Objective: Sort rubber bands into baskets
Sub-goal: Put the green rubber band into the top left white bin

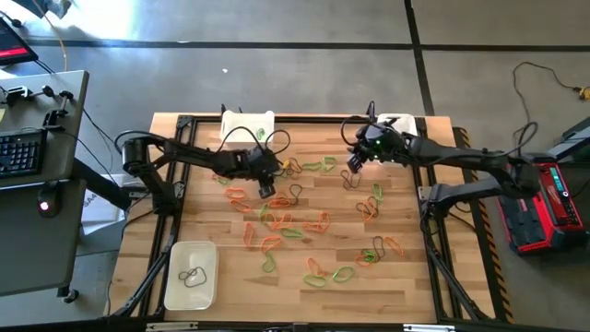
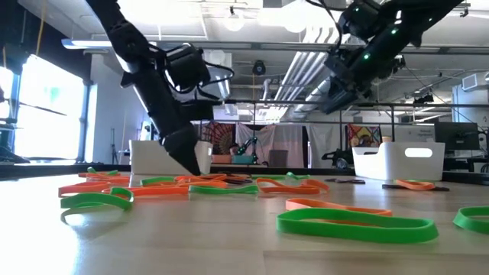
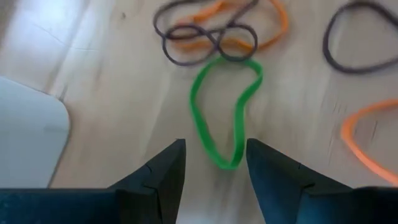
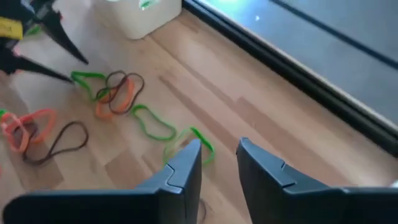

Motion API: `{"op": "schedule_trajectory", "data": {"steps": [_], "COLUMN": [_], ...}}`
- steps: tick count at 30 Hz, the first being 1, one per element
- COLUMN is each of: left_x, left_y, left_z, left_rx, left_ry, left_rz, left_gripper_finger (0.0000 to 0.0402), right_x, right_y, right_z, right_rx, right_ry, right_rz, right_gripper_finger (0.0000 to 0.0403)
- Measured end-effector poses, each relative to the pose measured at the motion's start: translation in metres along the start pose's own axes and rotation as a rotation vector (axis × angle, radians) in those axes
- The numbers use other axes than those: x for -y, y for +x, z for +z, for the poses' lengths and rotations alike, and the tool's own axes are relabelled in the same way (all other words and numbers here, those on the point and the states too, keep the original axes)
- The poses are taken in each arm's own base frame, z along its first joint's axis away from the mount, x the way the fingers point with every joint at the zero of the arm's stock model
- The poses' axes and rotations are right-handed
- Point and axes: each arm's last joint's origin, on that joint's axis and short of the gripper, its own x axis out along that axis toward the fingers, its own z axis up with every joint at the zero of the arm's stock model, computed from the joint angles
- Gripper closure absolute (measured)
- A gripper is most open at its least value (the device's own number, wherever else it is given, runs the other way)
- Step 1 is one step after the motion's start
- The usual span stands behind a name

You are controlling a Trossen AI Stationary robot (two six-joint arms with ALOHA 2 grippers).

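Green, orange and dark rubber bands (image 1: 295,226) lie scattered flat on the wooden table. My left gripper (image 3: 214,158) is open and low over the table's middle left (image 1: 266,191). Its fingertips stand on either side of the near end of one green band (image 3: 224,163), which lies flat. My right gripper (image 4: 219,155) is open with a narrow gap and hovers above the far middle of the table (image 1: 352,168), holding nothing; a green band (image 4: 196,138) lies below it. Three white baskets stand at far left (image 1: 247,122), far right (image 1: 398,122) and near left (image 1: 175,286).
The near-left basket holds a dark band (image 1: 193,276), and the far-left basket (image 4: 146,15) shows something green inside. A dark and an orange band (image 3: 211,34) lie tangled just beyond the green one. Black frame rails (image 1: 433,240) border the table's sides.
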Motion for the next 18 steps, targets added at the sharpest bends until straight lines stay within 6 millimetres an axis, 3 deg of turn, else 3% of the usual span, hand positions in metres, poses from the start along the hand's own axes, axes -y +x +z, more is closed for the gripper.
{"op": "schedule_trajectory", "data": {"steps": [5, 10, 14, 18], "left_x": [0.002, 0.001, -0.002, -0.008], "left_y": [0.003, 0.0, -0.011, -0.03], "left_z": [-0.002, 0.0, 0.005, 0.011], "left_rx": [-0.014, 0.0, 0.044, 0.099], "left_ry": [0.021, 0.025, 0.036, 0.015], "left_rz": [-0.033, -0.035, -0.028, -0.019], "left_gripper_finger": [0.0266, 0.0335, 0.0392, 0.0395], "right_x": [-0.002, -0.002, -0.002, -0.002], "right_y": [0.008, 0.009, 0.009, 0.01], "right_z": [0.001, 0.001, 0.001, 0.001], "right_rx": [0.009, 0.014, 0.015, 0.012], "right_ry": [-0.014, -0.013, -0.024, -0.025], "right_rz": [0.007, 0.008, 0.009, 0.008], "right_gripper_finger": [0.0313, 0.0314, 0.0314, 0.0314]}}
